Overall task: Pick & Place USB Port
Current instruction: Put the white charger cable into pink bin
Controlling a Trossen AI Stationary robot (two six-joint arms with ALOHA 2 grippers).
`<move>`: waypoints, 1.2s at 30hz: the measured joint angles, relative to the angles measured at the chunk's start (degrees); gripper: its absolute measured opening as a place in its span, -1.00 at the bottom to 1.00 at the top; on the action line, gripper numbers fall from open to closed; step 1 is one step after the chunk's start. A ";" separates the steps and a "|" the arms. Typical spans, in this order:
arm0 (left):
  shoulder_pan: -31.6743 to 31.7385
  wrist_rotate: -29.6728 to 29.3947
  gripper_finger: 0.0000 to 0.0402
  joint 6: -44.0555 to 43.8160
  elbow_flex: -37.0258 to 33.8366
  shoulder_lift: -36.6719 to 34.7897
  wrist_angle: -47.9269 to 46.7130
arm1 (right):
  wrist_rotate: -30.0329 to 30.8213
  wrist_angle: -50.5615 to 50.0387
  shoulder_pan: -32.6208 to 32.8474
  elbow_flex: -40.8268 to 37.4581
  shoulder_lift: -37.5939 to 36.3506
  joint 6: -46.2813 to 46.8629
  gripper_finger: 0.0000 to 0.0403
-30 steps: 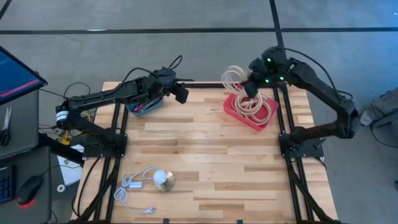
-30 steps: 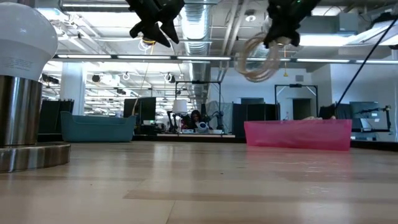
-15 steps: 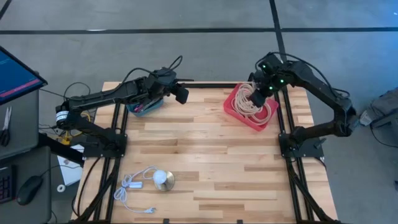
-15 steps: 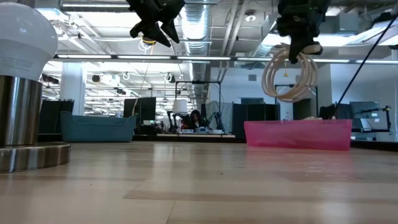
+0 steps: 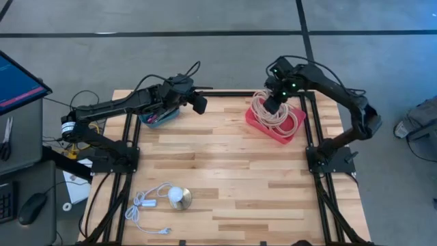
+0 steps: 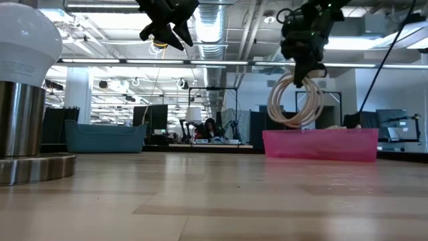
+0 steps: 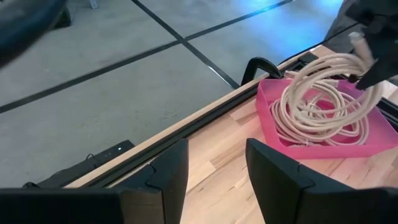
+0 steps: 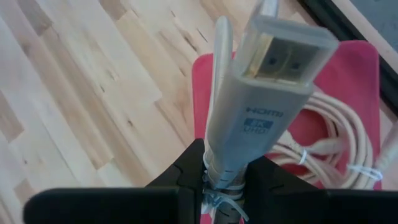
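Observation:
My right gripper (image 5: 272,104) (image 8: 227,169) hangs over the pink tray (image 5: 254,121) at the table's far right, shut on a coiled beige cable (image 6: 294,100). The cable's flat plug (image 8: 267,74), marked HDMI, sticks out past the fingers. More beige cable (image 7: 323,127) lies coiled in the tray (image 7: 268,118). My left gripper (image 5: 200,104) (image 7: 214,168) is held high over the far edge near a blue bin (image 5: 158,116), open, with nothing between its fingers. My right gripper pinches the cable between its two fingers just behind the plug, at the plug's rear end (image 8: 219,158). The fingers slant steeply down from above. The coil (image 6: 295,107) hangs slack below the gripper, and its lowest loops reach about the level of the tray's rim (image 6: 321,132).
A white-domed lamp on a metal base (image 5: 179,197) and a thin white cable with an adapter (image 5: 147,201) lie near the front left. The blue bin (image 6: 107,137) stands at the far left. Bare wood lies between them and the tray.
My right gripper has come down and tipped its fingers more steeply toward the pink tray, staying shut. The coil, which swung high beyond the tray's far left corner, now hangs lower, over the tray.

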 joint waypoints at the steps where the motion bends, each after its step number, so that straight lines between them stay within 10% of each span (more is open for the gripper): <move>1: 0.00 0.00 -0.21 0.00 0.00 0.00 0.00 | -0.04 0.50 0.00 -0.02 0.61 -0.02 -0.73; 20: 0.00 0.02 -0.21 0.10 0.02 0.00 0.00 | -6.40 12.33 -7.56 -16.44 1.40 -1.33 -0.73; 30: -0.01 0.02 -0.20 0.20 0.02 0.00 -0.01 | -4.70 10.80 -7.80 -16.70 1.71 -1.16 0.16; 36: -0.02 0.02 -0.21 0.20 0.02 0.00 -0.02 | -3.18 5.88 -7.85 -13.00 1.71 -4.49 0.33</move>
